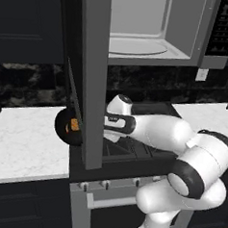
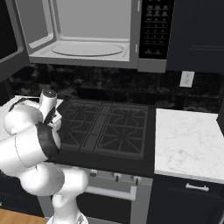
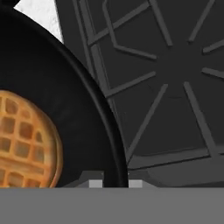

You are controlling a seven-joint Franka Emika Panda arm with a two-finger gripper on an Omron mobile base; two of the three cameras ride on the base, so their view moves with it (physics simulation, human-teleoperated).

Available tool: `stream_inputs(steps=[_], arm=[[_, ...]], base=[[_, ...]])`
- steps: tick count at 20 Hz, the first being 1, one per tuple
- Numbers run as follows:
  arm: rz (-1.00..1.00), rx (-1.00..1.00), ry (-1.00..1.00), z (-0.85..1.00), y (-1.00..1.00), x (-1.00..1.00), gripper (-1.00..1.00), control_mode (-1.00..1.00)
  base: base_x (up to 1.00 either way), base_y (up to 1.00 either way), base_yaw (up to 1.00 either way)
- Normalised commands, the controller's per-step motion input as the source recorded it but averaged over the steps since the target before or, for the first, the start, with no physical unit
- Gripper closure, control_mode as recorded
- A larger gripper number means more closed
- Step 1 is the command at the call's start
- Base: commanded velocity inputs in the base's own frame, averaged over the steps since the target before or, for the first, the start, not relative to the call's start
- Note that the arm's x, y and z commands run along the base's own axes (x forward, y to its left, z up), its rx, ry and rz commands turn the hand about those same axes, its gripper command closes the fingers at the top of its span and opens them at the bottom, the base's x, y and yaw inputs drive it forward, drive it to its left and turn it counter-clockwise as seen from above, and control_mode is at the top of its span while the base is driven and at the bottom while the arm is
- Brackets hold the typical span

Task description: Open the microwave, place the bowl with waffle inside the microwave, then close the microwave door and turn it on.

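One microwave [image 2: 87,35], one bowl [image 3: 83,109], one waffle [image 3: 26,140], one stove [image 2: 105,127].

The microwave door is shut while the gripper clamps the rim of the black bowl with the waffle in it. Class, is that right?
Not quite. The microwave door is swung open: the right base view shows the bare pale inside of the microwave. The rest holds: in the hand view the gripper pinches the rim of the black bowl, and the waffle lies in it.
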Motion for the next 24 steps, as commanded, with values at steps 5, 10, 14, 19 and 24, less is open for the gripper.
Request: stream_inputs(steps=[5, 10, 14, 19, 24], arm=[[-0.24, 0.00, 0.00, 1.00, -1.00, -0.41, 1.00, -1.00], [-0.27, 0.00, 0.05, 1.00, -1.00, -0.43, 1.00, -1.00], [-0.26, -0.04, 0.04, 0.95, -1.00, -0.68, 1.00, -1.00], [-0.20, -0.14, 0.00, 0.58, -1.00, -0.99, 1.00, -1.00], [-0.10, -0.06, 0.00, 0.65, -0.88, -1.00, 1.00, -1.00]], base=[[0.00, 0.00, 0.00], [0.00, 0.00, 0.00], [0.00, 0.00, 0.00], [0.00, 0.00, 0.00], [0.00, 0.00, 0.00]])
